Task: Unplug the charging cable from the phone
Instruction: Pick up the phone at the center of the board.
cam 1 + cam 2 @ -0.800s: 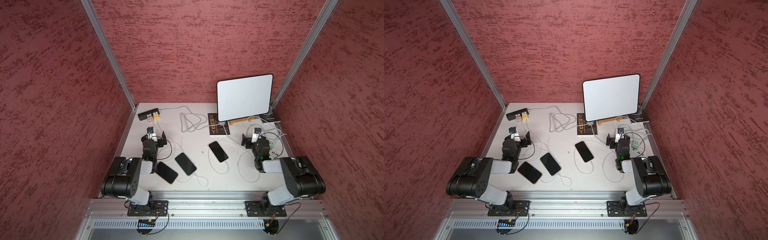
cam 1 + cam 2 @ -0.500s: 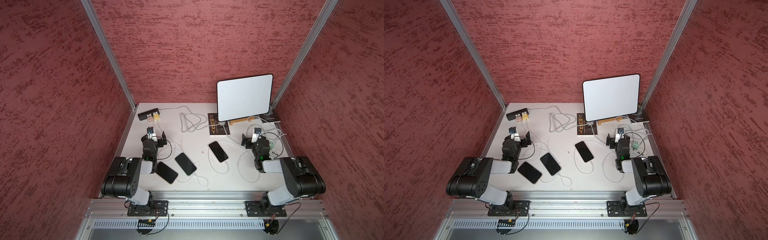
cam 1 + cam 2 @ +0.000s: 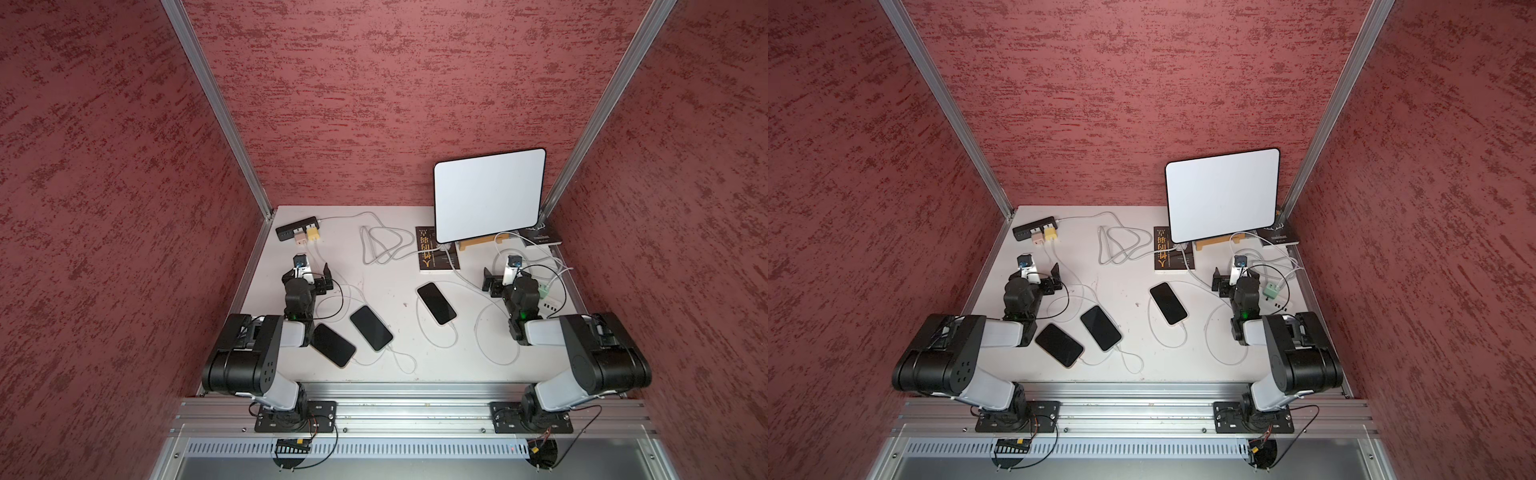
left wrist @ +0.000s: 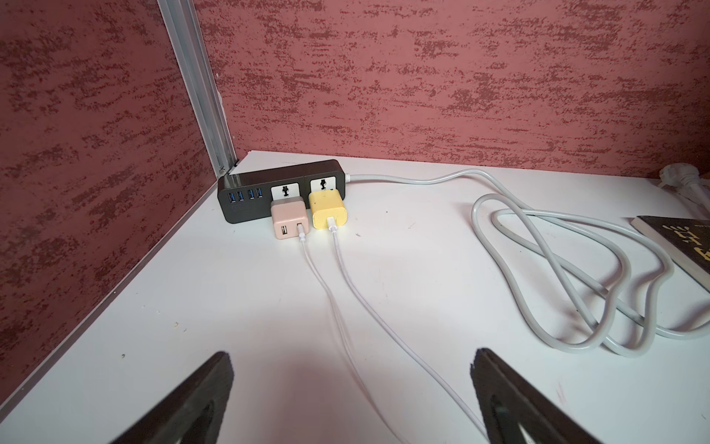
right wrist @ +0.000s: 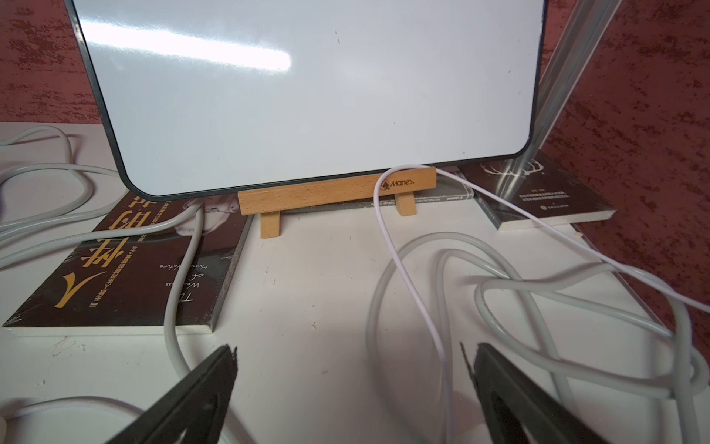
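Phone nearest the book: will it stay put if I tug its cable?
Probably not: the phone lies flat and unpinned on the smooth table, so it likely slides. Its white cable lies in slack loops, so it should flop rather than resist.

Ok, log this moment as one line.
stage: not started | left claw: open, empty | right claw: open, empty | rightmost phone: plugged in
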You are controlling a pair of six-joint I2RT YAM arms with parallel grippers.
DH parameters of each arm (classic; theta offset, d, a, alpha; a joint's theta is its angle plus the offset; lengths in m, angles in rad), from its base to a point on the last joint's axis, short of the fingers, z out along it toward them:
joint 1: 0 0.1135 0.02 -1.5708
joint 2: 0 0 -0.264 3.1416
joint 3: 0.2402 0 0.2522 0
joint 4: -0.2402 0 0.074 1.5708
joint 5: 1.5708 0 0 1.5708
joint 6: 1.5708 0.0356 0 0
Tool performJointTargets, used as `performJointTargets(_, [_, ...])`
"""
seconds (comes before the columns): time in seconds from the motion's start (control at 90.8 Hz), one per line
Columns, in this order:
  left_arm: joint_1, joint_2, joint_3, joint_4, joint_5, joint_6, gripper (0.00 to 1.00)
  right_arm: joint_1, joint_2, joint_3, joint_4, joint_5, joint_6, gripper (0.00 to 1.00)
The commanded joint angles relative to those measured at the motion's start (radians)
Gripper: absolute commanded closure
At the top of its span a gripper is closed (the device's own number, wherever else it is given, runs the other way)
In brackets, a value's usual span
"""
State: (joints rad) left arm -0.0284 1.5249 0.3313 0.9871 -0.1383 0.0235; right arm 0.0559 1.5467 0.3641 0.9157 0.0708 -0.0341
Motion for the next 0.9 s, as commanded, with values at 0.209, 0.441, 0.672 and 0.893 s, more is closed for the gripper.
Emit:
performJointTargets(0.209, [-0.039,-0.098,0.053,-0.16,-0.135,0.009,0.0,0.012,-0.212,0.165,-0.422,-0.15,-0.043,0.01])
performJointTargets(0.441, [-0.101,-0.138,0.122,-0.293,-0.223,0.059,0.0,0.048,-0.332,0.362,-0.91,-0.355,0.024,0.01])
performJointTargets(0.672, [-0.128,-0.201,0.212,-0.569,-0.239,0.024,0.0,0.186,-0.295,0.532,-1.27,-0.353,0.058,0.01])
performJointTargets(0.893, [-0.129,-0.288,0.263,-0.737,-0.247,-0.007,0.0,0.344,-0.15,0.688,-1.565,-0.243,0.07,0.01])
